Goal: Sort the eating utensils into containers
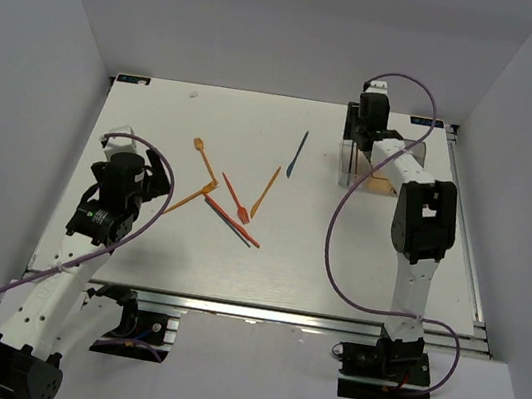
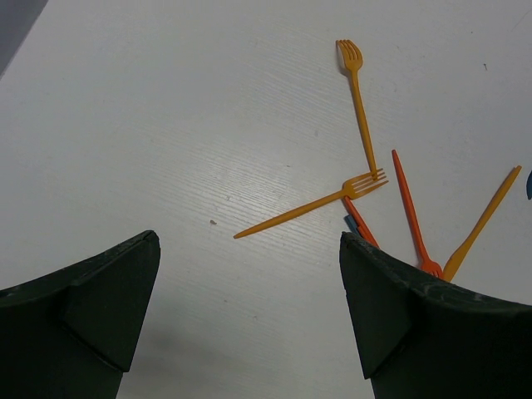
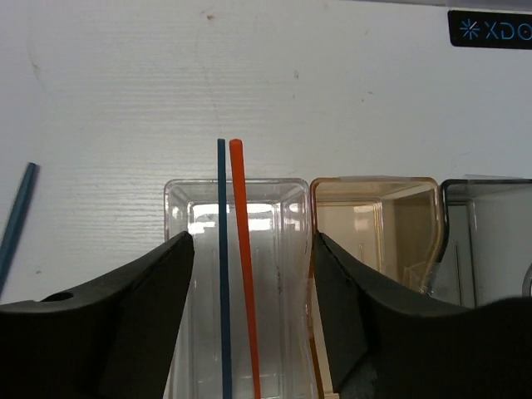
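Several utensils lie mid-table: two orange forks, a red one, an orange one, a dark blue one and a red and dark pair. My left gripper is open and empty just left of them; in its wrist view the orange forks lie ahead. My right gripper hovers open over the containers. Between its fingers a blue utensil and a red one stand in the clear bin, touching neither finger.
The orange-tinted bin and the smoky grey bin sit right of the clear one. A dark blue utensil lies left of the bins. White walls enclose the table on three sides. More utensils lie by my left gripper's right finger.
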